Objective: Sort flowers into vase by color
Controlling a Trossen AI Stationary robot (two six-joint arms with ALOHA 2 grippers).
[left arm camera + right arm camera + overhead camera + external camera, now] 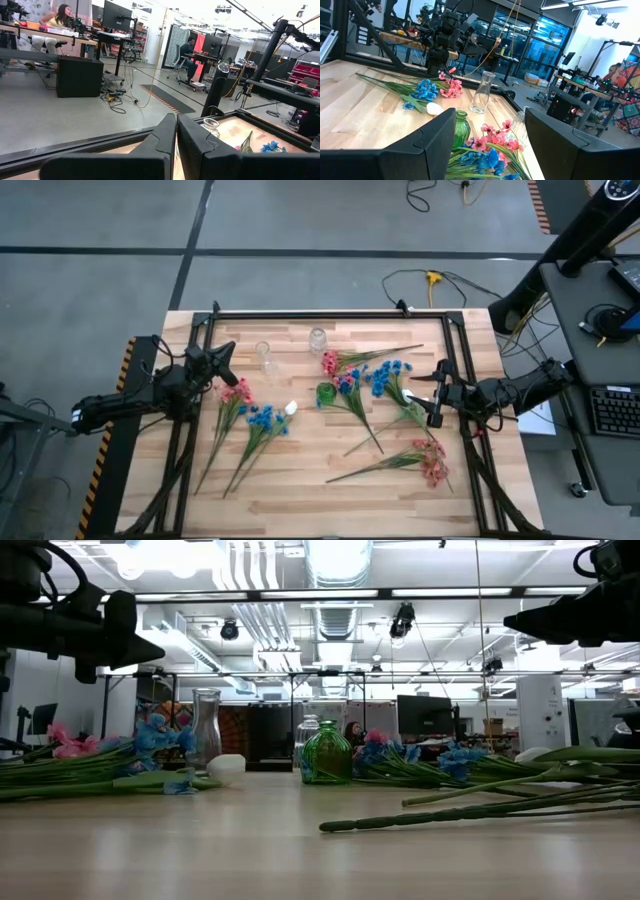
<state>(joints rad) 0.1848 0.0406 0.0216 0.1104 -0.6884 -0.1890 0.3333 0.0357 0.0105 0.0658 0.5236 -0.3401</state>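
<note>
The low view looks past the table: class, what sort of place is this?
Probably a robotics lab or workshop: exposed ceiling ducts, a monitor on the desks behind, and a wooden table for robot trials.

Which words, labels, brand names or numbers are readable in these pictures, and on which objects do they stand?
No text can be read in any view.
The green vase, the two clear vases and the flowers show no label.
The monitors in the room behind are too far off to read.
The left gripper and the right gripper show no readable marking.
</note>
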